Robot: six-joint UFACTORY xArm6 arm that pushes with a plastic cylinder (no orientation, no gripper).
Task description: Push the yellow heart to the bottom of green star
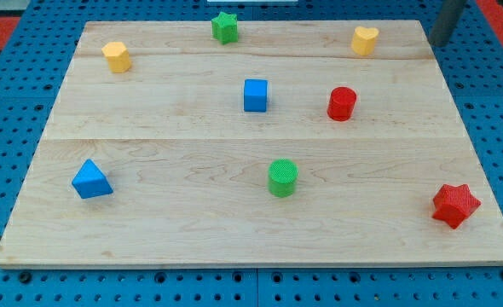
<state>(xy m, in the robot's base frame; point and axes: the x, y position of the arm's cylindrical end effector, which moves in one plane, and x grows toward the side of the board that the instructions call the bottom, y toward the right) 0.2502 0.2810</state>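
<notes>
The yellow heart point(365, 39) sits near the board's top right. The green star point(225, 27) sits at the top edge, left of the heart and well apart from it. My rod comes in at the view's top right corner; my tip point(440, 43) is at the board's right edge, to the right of the yellow heart, with a clear gap between them.
A yellow hexagonal block point(117, 57) is at the top left. A blue cube point(255, 95) and a red cylinder point(342, 103) sit mid-board. A green cylinder point(282, 177), a blue triangle point(90, 180) and a red star point(454, 205) lie lower. The wooden board point(149, 119) rests on a blue pegboard.
</notes>
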